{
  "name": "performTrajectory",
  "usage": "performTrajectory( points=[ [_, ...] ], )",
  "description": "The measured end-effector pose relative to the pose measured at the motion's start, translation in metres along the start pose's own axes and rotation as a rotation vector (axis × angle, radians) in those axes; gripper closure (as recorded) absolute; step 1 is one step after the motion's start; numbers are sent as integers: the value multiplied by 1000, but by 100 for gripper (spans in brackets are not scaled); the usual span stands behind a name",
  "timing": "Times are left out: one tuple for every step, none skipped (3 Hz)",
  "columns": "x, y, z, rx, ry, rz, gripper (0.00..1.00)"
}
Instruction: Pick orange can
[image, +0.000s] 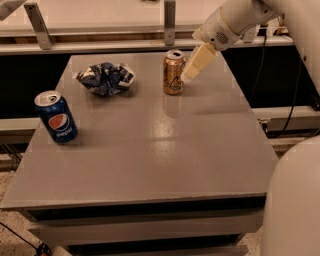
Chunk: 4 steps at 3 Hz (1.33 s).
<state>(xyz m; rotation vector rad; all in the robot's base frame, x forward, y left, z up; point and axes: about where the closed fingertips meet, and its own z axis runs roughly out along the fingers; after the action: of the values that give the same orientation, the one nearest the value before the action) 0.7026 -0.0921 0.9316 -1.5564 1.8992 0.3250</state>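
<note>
Camera view gives you the orange can (173, 73) standing upright toward the far edge of the counter (150, 155), silver top up, with bare surface on every side. That placement leaves its flanks free for a grasp. Your claw (196, 64) hangs just beside the can's right side, angled down from the arm (227, 25) that reaches in from the upper right. It sits about level with the can's upper half, which suits a side approach. It is released, but you cannot tell whether it touches the can. The 2 distractors lie out of the way — the snack bag (105, 78) to the can's left, the blue can (56, 117) well apart near the left edge — so neither should hinder closing in.
</note>
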Motion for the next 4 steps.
performTrajectory(
  points=[
    [2, -5, 9, -16, -12, 13, 0],
    [-1, -5, 21, -44, -23, 9, 0],
    [-6, -2, 34, -79, -28, 3, 0],
    [-13, 5, 46, -118, -43, -2, 25]
  ],
)
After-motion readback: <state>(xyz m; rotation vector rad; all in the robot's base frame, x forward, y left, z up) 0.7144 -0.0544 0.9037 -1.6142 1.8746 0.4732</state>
